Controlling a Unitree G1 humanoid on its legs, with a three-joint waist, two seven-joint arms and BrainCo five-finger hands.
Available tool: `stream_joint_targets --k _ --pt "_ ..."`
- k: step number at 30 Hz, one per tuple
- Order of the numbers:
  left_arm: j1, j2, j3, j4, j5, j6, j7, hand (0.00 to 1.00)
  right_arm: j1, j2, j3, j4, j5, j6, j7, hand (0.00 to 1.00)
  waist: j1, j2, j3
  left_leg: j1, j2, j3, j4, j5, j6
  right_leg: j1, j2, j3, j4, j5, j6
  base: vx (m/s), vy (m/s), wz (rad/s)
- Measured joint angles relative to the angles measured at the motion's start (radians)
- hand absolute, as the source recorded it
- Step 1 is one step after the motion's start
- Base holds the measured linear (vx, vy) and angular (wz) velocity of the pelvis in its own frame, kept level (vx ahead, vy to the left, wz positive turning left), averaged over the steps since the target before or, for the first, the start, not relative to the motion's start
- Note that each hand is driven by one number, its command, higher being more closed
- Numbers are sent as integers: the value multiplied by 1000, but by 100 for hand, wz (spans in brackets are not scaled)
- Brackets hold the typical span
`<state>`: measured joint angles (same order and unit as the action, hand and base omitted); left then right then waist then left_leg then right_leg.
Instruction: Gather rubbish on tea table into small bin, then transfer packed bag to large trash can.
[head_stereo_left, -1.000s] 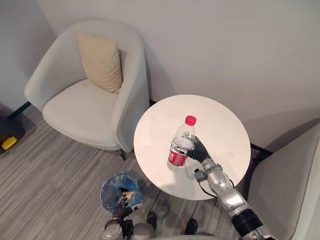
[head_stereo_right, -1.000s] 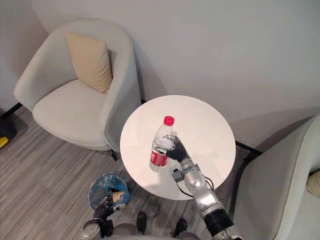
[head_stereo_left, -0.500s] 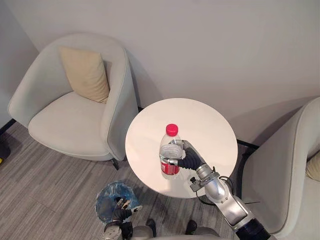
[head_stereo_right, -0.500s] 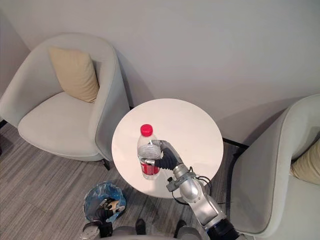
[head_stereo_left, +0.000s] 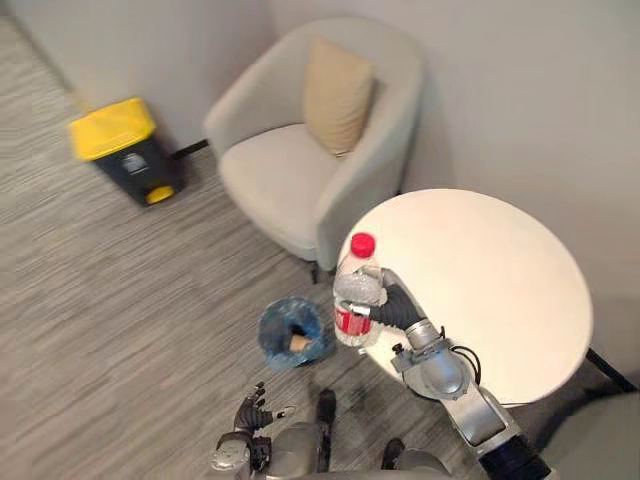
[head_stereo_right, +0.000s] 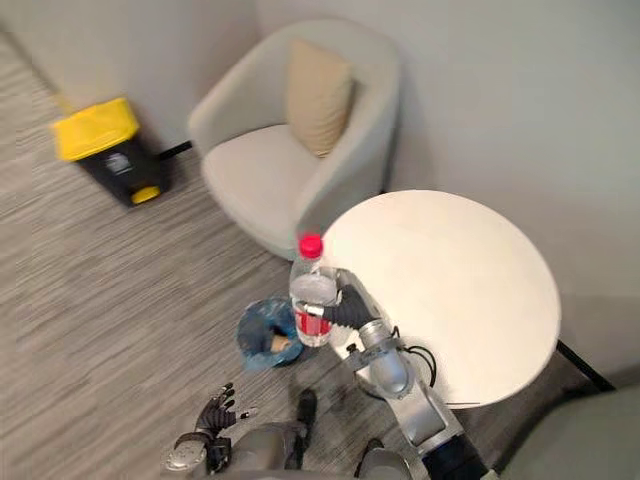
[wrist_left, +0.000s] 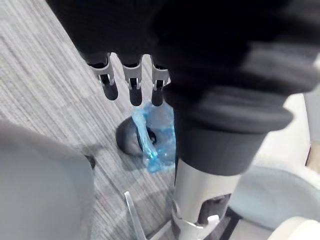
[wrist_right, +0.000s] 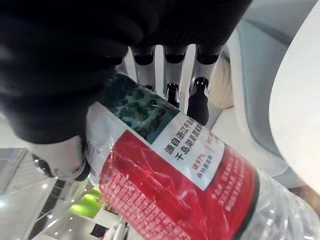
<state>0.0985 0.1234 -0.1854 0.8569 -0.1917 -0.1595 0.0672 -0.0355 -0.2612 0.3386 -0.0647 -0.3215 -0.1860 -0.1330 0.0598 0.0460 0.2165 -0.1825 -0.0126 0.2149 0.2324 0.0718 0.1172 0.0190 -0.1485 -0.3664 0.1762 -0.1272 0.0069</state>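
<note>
So the right hand (head_stereo_left: 398, 306) has its fingers curled round the bottle (head_stereo_left: 352, 295), holding it upright past the desk (head_stereo_left: 490, 270) edge, near the small bin (head_stereo_left: 272, 330) on the floor. Left hand (head_stereo_left: 250, 412) hangs low, fingers loose and spread, holding nothing. The desk looks bare otherwise. I'd say what's left is dropping the bottle in, then hauling the bag to the yellow-lidded large trash can (head_stereo_left: 125, 150).
</note>
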Motion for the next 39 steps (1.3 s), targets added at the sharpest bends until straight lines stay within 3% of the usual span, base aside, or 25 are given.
stream_joint_targets --k 1,2,3,4,5,8,13,20,22,25,26,28,30,31,32,33,34,35,36,37,38,39 --pt "9 0 0 1 10 0 0 0 0 5 -12 0 1 0 0 100 -3 -1 0 10 10 48 50 -43 7 1 -13 -20 -2 1 -2 -185 -14 118" --pt "16 -2 0 5 21 -1 0 0 0 14 -23 0 3 0 -1 100 -24 0 -2 56 32 109 101 -113 -14 10 -32 -50 -8 10 4 -84 45 91" --pt "21 -5 0 15 35 -1 0 0 2 19 -28 1 7 1 -2 100 -39 5 -5 114 61 142 90 -161 -69 10 -42 -73 -6 14 9 -66 78 86" --pt "21 -7 0 21 42 0 0 0 2 19 -29 0 7 1 -2 100 -49 10 -8 145 76 148 69 -181 -92 9 -43 -84 -3 16 13 -53 126 68" --pt "18 -19 0 38 57 1 -1 0 4 18 -48 0 7 1 -2 100 -52 38 -15 200 89 141 -25 -194 -124 10 -31 -99 7 23 33 -43 112 48" --pt "-1 -14 0 57 87 2 -4 0 41 51 -72 3 6 6 -2 100 -46 8 -19 245 53 114 -135 -153 -108 51 -6 -94 -68 68 60 -46 69 51" --pt "6 -21 3 58 91 2 -2 0 45 62 -76 6 7 6 2 100 -46 18 -27 291 21 92 -202 -117 -97 112 1 -73 -148 116 57 -92 53 11" --pt "11 -21 29 60 99 3 -4 0 63 89 -103 88 7 9 3 100 -46 3 -32 339 28 91 -332 -55 -107 112 31 -68 -169 128 55 -82 -33 -2" --pt "14 -21 40 60 99 3 -3 0 70 86 -95 101 7 10 3 100 -46 -2 -33 334 32 94 -332 -60 -111 98 29 -64 -156 110 56 8 -33 -10" --pt "15 -18 41 56 95 2 -2 0 71 88 -87 126 6 11 3 100 -45 -16 -33 329 21 117 -327 -81 -99 5 -23 -40 29 2 66 79 21 -10" --pt "15 -11 41 55 92 1 -2 0 76 88 -85 129 6 15 4 100 -46 -33 -28 336 6 114 -325 -92 -102 -18 -56 -39 109 -42 77 111 22 12" --pt "16 0 40 54 87 -1 -2 0 83 86 -85 130 5 18 6 100 -45 -54 -28 347 -16 87 -317 -117 -95 -39 -103 -40 218 -71 74 161 10 25" --pt "18 0 41 54 85 -1 -1 0 88 85 -92 130 5 18 7 100 -52 -53 -25 368 -21 49 -294 -147 -74 -95 -138 5 410 -58 52 268 33 41" --pt "19 0 42 54 83 0 -1 0 97 76 -94 132 5 18 8 100 -58 -43 -19 386 -5 18 -262 -171 -63 -158 -129 55 519 -72 23 218 22 47" --pt "19 -2 42 55 82 0 -1 0 104 78 -93 131 5 18 9 100 -63 -28 -14 385 11 6 -244 -187 -65 -173 -102 75 516 -104 25 301 4 53" --pt "19 -1 42 56 76 0 0 0 107 81 -86 131 6 17 12 100 -65 -24 -12 385 41 -15 -217 -216 -70 -209 -44 101 487 -127 20 226 -13 43" --pt "20 3 42 57 75 0 -1 0 108 83 -85 131 6 17 17 100 -69 -25 -13 388 51 -28 -212 -223 -75 -230 -22 110 462 -126 20 367 -40 68" --pt "20 11 42 65 75 2 -1 0 108 82 -86 131 6 15 25 100 -76 -29 -13 399 66 -50 -211 -221 -89 -274 29 124 357 -107 14 345 -68 66" --pt "20 11 42 67 75 2 -1 0 108 78 -86 131 6 15 25 100 -80 -29 -13 403 68 -67 -211 -226 -97 -280 45 128 294 -80 10 378 -85 85" --pt "21 11 42 67 74 1 -2 0 113 75 -88 131 7 16 25 100 -80 -43 -19 409 58 -88 -208 -245 -126 -287 66 150 174 15 -3 500 -165 89" --pt "21 21 48 68 74 1 -2 0 128 78 -89 129 7 16 27 100 -81 -81 -29 423 38 -125 -186 -278 -145 -284 58 178 124 167 -51 432 -175 87" --pt "11 1 59 81 75 4 0 0 130 72 -95 133 9 19 28 100 -84 -51 -24 420 58 -140 -157 -300 -155 -278 64 163 152 142 -37 417 -170 78"
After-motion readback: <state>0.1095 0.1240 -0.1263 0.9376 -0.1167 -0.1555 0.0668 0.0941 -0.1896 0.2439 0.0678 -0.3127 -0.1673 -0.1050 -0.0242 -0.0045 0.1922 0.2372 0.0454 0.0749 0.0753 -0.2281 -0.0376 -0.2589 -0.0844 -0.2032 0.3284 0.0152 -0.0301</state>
